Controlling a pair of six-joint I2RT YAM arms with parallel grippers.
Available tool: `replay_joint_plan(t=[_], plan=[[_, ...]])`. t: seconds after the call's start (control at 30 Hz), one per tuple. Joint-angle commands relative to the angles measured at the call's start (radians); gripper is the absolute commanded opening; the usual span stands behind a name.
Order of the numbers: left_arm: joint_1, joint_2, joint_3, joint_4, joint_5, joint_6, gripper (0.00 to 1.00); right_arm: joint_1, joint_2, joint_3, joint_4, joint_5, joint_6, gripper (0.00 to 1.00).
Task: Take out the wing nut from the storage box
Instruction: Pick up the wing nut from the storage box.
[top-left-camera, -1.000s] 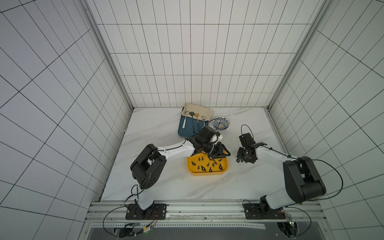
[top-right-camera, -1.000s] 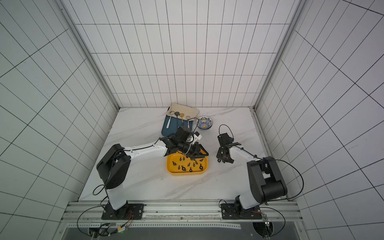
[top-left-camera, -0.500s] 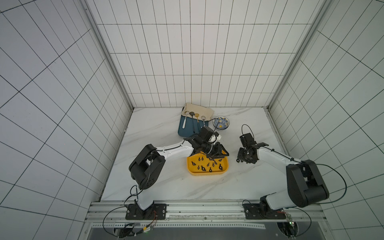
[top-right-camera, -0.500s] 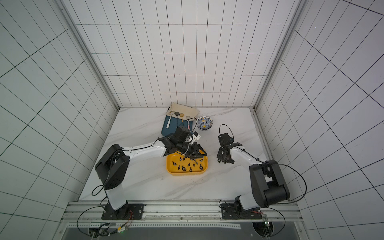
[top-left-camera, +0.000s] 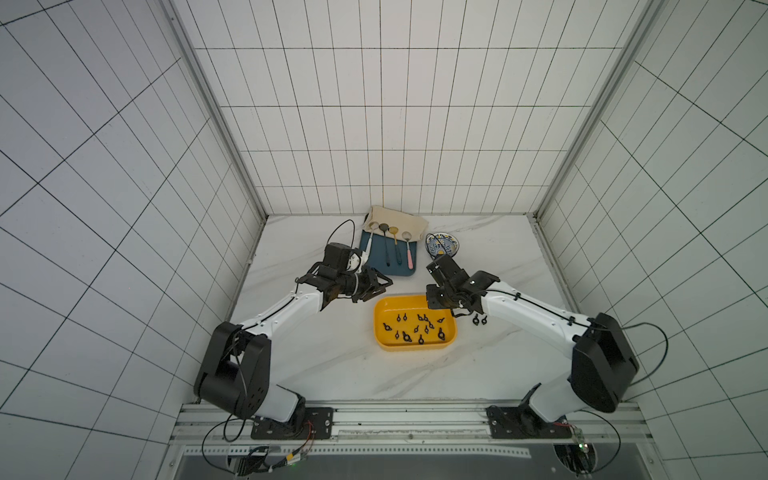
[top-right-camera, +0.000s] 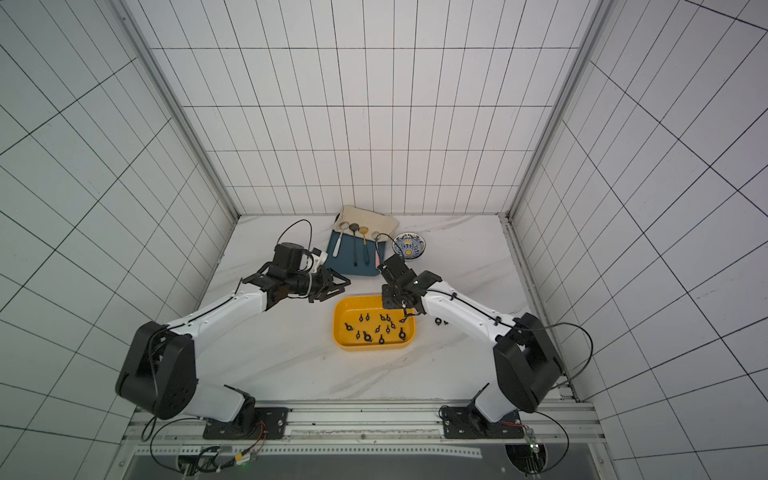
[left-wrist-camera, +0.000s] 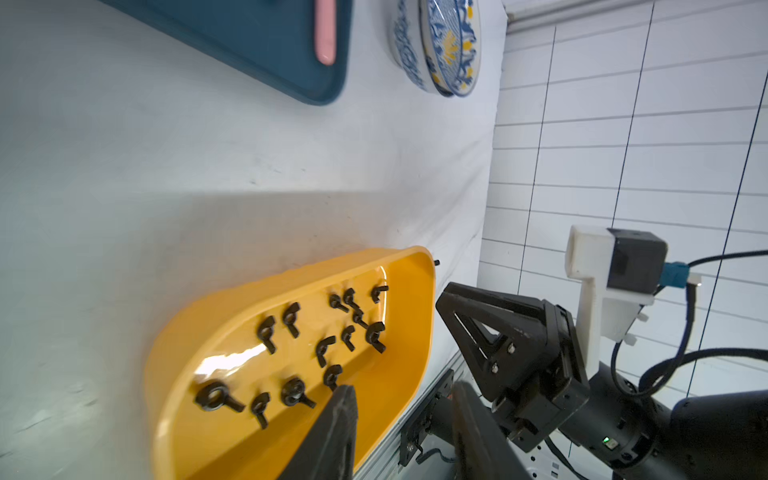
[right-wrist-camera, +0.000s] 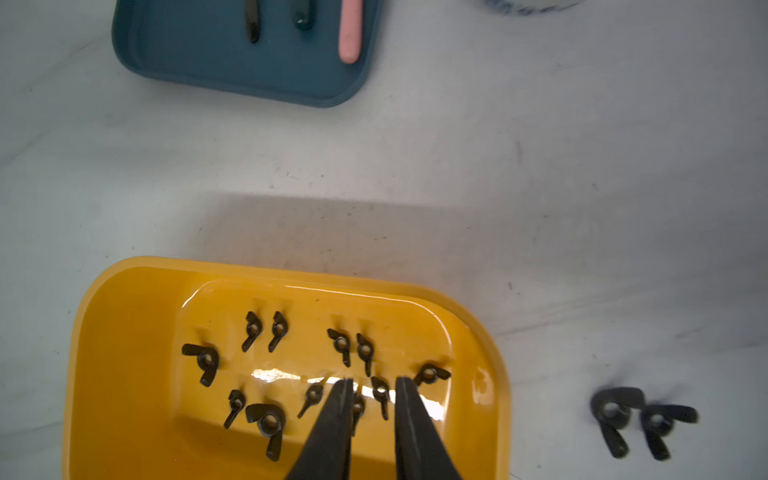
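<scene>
You've got the right gripper (right-wrist-camera: 374, 380) hanging over the storage box (right-wrist-camera: 120, 365), its fingers a narrow gap apart and clamped on nothing. In the right wrist view one wing nut (right-wrist-camera: 358, 409) lies between the fingers, with a second wing nut (right-wrist-camera: 380, 395) just beside it in the same gap.

Close from here and you may well pinch both. You could also catch only a wing, so the nut twists and pops free. The box floor looks glossy, so a nudged nut would probably skid rather than stay put.

The tub looks light, and nothing braces it. Your left gripper (left-wrist-camera: 403, 386) hangs off to the frame-left of the box in both top views, jaws apart and empty. If a finger drags on the floor or wall, the whole box could slide.

The nuts themselves are small and black, with two flared wings round a threaded hole. About a dozen are scattered over the yellow floor. In both top views the box sits just below frame centre, under the blue tray (top-left-camera: 390, 266). Two more wing nuts (top-left-camera: 478, 320) already lie on the tabletop (top-left-camera: 332, 365), just right of the box.
</scene>
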Motion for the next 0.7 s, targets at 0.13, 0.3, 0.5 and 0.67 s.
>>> replay_joint_plan(t=[0.13,0.3,0.5,0.67], plan=[[0.108,-0.086,-0.084,-0.093,0.02,0.07,0.41,0.062,0.175,0.117,0.046,-0.106,0.006,0.23],[0.109,-0.094,-0.109,-0.088,0.027,0.073,0.41,0.075,0.231,0.125,0.085,-0.135,0.039,0.23],[0.109,-0.09,-0.114,-0.086,0.034,0.074,0.41,0.076,0.273,0.132,0.104,-0.138,0.063,0.23],[0.109,-0.094,-0.115,-0.083,0.035,0.076,0.41,0.081,0.3,0.136,0.109,-0.14,0.072,0.24]])
